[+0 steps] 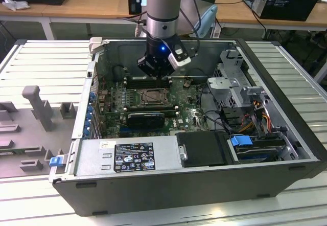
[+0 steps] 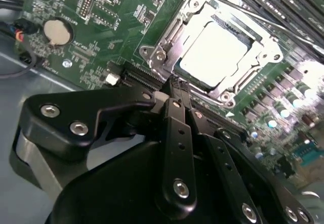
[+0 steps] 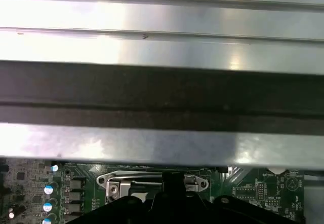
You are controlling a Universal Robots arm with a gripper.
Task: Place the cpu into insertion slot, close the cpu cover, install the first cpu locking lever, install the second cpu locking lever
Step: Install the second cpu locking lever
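While the black pincer (image 2: 177,89) hangs empty with fingers pressed together over the green motherboard (image 2: 101,26), the pale silver-grey square cpu (image 2: 215,49) lies seated in the dark-rimmed insertion slot (image 2: 167,36), just beyond the fingertips, frame around it

cpu cover (image 3: 152,181) — half hidden, gripper (image 3: 174,183) cut off

Cpu (image 2: 215,49) seated in insertion slot (image 2: 161,57), cover (image 2: 248,72) down.
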